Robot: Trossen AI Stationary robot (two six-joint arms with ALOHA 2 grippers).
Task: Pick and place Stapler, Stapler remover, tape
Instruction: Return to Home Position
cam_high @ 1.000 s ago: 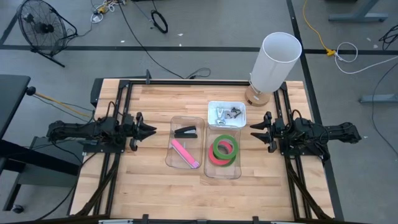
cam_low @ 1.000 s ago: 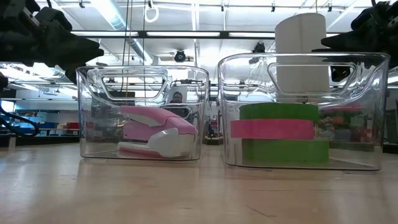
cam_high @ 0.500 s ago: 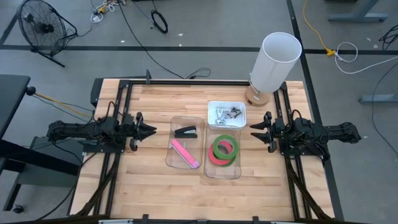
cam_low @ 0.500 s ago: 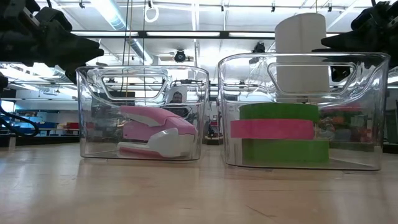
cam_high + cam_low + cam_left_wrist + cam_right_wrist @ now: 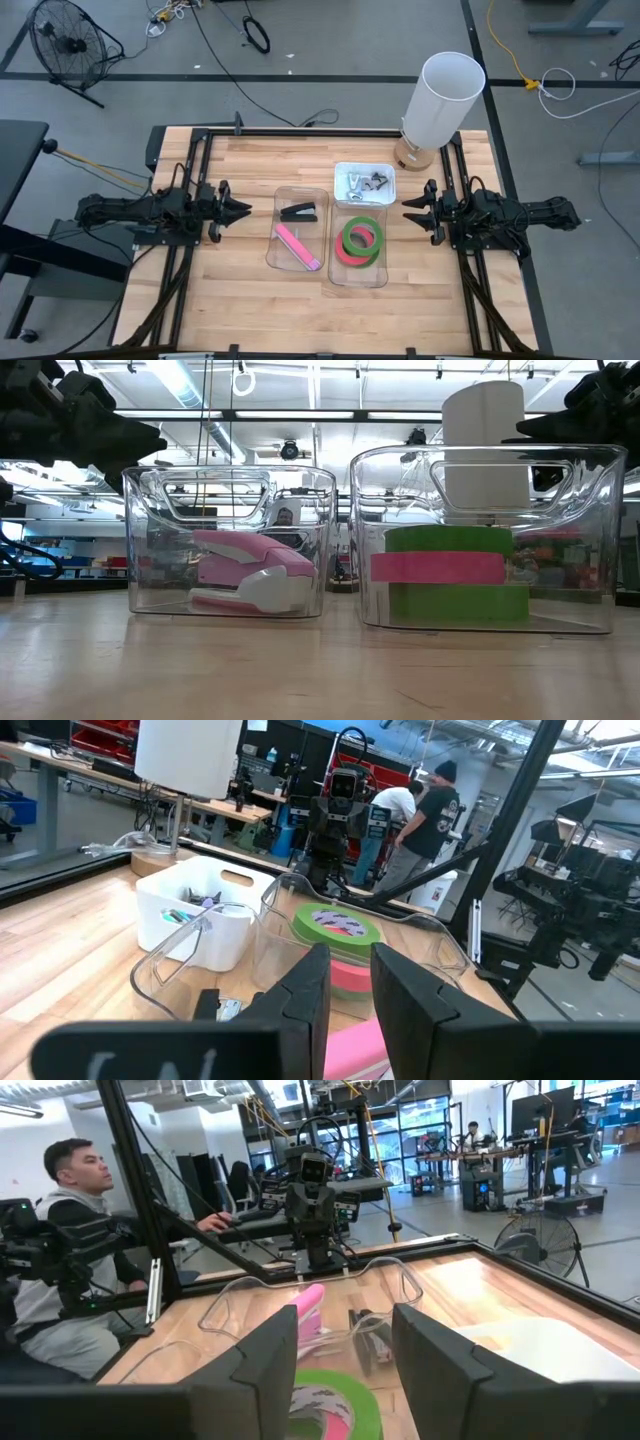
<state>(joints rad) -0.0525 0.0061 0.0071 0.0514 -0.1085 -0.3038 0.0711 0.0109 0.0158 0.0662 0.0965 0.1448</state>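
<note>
Left tool [image 5: 243, 209] and right tool [image 5: 408, 215] are held parted and empty at the surface's [image 5: 250, 300] sides; tape [image 5: 348, 242], stacked in the right clear bin [image 5: 358, 279], is judged light, rigid, best pinched across one ring's wall.

the table [image 5: 250, 310] centre is blocked by the left clear bin [image 5: 272, 225], the right clear bin [image 5: 386, 262] and the white bin [image 5: 364, 165]; the front wood is left free.

Right gripper [image 5: 345, 1320] fingers spread apart. Just past them, green tape [image 5: 335, 1398] sits on red-pink tape [image 5: 338, 1430]. Farther on, clear bin [image 5: 400, 1275] holds pink stapler [image 5: 308, 1302] and black stapler [image 5: 368, 1330]. Left arm [image 5: 310, 1190] opposite. Person [image 5: 60, 1250] seated beside the table [image 5: 470, 1285].
</note>
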